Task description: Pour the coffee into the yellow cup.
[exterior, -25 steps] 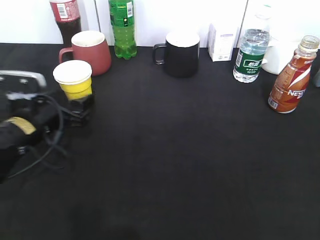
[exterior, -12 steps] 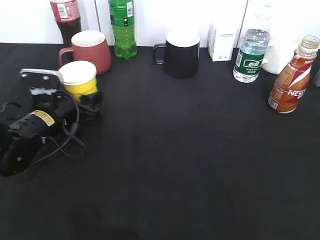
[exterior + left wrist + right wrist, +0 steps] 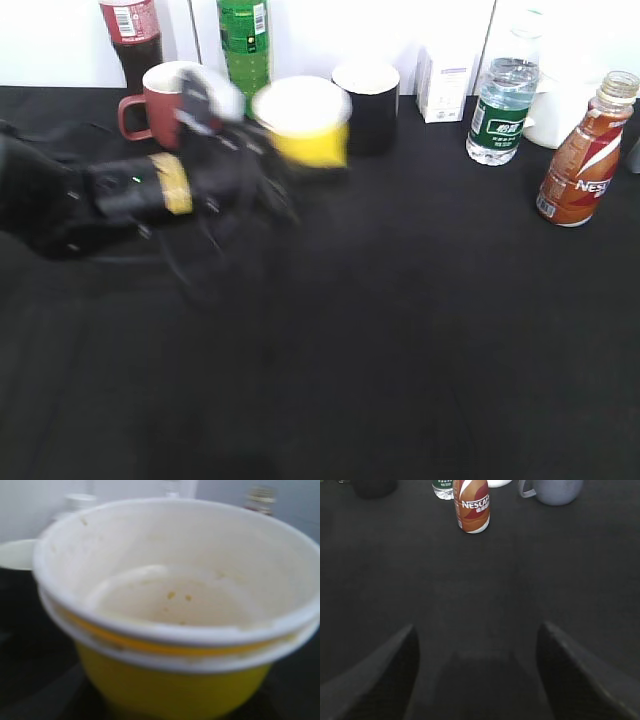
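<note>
My left gripper (image 3: 285,160) is shut on the yellow cup (image 3: 302,123) and holds it above the black table, in front of the black mug; the picture is blurred by motion. In the left wrist view the yellow cup (image 3: 175,680) fills the frame, its white inside empty. The coffee bottle (image 3: 584,152), with its brown liquid and red-orange label, stands upright at the far right, untouched. It also shows in the right wrist view (image 3: 472,506), far ahead of my right gripper (image 3: 477,645), which is open and empty over bare table. The right gripper is out of the exterior view.
Along the back stand a cola bottle (image 3: 131,38), a dark-red mug (image 3: 160,100), a green soda bottle (image 3: 245,45), a black mug (image 3: 367,100), a white box (image 3: 443,84) and a water bottle (image 3: 505,100). A grey mug (image 3: 552,490) stands right of the coffee.
My left arm has lifted the yellow cup from the left side and carried it right, toward the middle of the table. The coffee bottle has not moved.
</note>
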You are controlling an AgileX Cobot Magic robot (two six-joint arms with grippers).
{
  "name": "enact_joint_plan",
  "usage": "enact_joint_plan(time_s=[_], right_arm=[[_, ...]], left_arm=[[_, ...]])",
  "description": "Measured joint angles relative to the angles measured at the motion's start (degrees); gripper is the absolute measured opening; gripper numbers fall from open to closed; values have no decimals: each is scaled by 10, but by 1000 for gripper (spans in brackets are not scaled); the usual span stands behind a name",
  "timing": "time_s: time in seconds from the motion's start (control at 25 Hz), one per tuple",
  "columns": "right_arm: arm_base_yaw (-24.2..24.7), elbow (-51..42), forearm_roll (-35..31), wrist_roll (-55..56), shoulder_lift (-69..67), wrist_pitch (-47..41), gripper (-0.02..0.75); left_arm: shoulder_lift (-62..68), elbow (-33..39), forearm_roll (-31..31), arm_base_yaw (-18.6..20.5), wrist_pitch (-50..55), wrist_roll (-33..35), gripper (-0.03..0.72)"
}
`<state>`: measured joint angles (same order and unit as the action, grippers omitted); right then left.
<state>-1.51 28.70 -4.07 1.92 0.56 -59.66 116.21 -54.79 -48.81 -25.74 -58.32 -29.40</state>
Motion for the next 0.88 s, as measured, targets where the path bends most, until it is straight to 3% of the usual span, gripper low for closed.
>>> enact_joint_plan(time_s=[0.16, 0.48, 0.52, 0.72, 0.88], right_arm=[[0, 0, 0, 0, 0, 0, 571], [0, 3, -5, 1, -1, 7, 571], [0, 10, -7, 1, -21, 45, 571], [0, -6, -20, -19, -283, 414, 571], [0, -187, -18, -22, -396, 813, 571]], left_arm=[[0, 0, -32, -60, 5, -2, 461], [0, 0, -42, -61, 79, -3, 461], [0, 0, -42, -61, 80, -3, 461], [0, 0, -42, -61, 80, -3, 461], [0, 0, -42, -61, 78, -3, 461]])
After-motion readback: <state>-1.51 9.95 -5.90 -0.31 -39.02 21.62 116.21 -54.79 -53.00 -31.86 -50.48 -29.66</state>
